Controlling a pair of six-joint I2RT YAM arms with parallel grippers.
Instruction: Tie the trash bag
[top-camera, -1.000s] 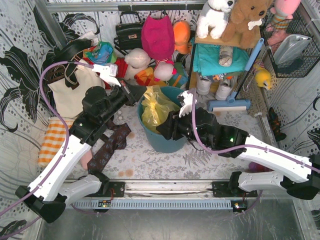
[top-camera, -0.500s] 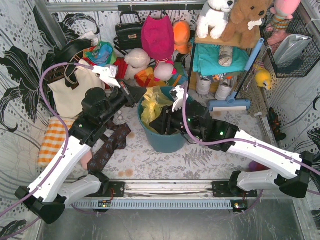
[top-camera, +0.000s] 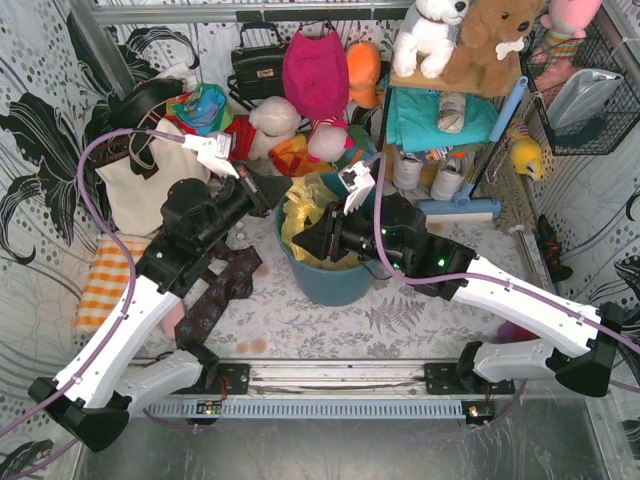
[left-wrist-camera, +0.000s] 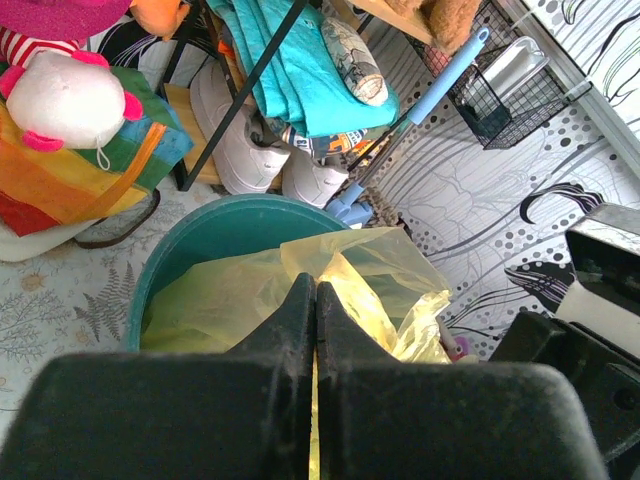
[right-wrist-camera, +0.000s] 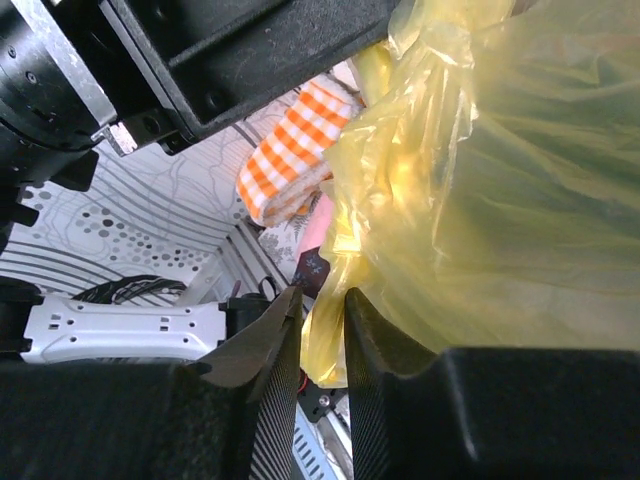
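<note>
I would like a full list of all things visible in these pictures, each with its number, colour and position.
trash bag: one, yellow-green, inside the bin
bin: one, teal, centre
tote bag: one, cream, far left
checked cloth: one, orange-white, left edge
handbag: one, black, at the back
plush toys: several, mixed colours, back and shelf top
sneakers: two, white, under the shelf
brush: one, blue handle, leaning at the shelf
wire basket: one, black, far right
left gripper: one, black, shut on the trash bag's edge
right gripper: one, black, closing on a trash bag fold

The right gripper's (right-wrist-camera: 322, 300) 2 fingers are closing on a hanging fold of the trash bag (right-wrist-camera: 500, 200), an orange-checked cloth (right-wrist-camera: 290, 150) beyond.
</note>
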